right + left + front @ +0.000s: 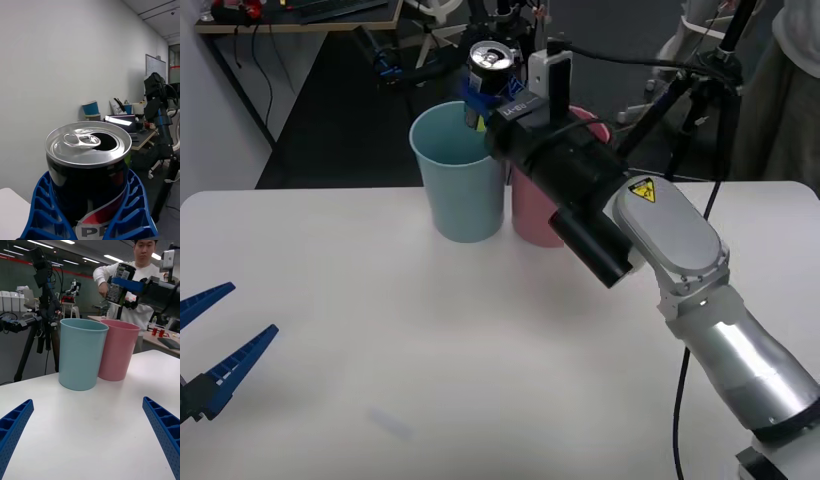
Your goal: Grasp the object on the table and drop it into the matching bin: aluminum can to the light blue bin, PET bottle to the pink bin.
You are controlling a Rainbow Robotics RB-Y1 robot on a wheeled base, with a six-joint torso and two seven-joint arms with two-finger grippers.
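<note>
Aluminum can (pixel 491 66) hangs upright in the air, clamped between the ribbed blue fingers (pixel 132 210) of the right gripper (pixel 477 100), above the far rim of the light blue bin (pixel 462 180) and close to the gap where that bin meets the pink bin (pixel 542 215). Much of the can is hidden in the front view — the blue fingers cover its middle, and the right arm blocks most of the pink bin, leaving its rim and left wall. In the right wrist view the can's silver lid faces up with the tab bent back and the mouth open; its base is cut off by the picture's edge. Below a red, white and blue swirl the letters "PE" can be read, the rest cut off. On the right arm's silver shell sits a yellow warning triangle (pixel 641 190), its symbol too small to read.

The two bins stand touching on the far side of the table (pixel 380 340), blue to the left of pink. The left gripper (pixel 207 345) is held above the table at the near left — fingers spread wide, holding nothing. A black tripod (pixel 41 315) stands beyond the table's far edge.
</note>
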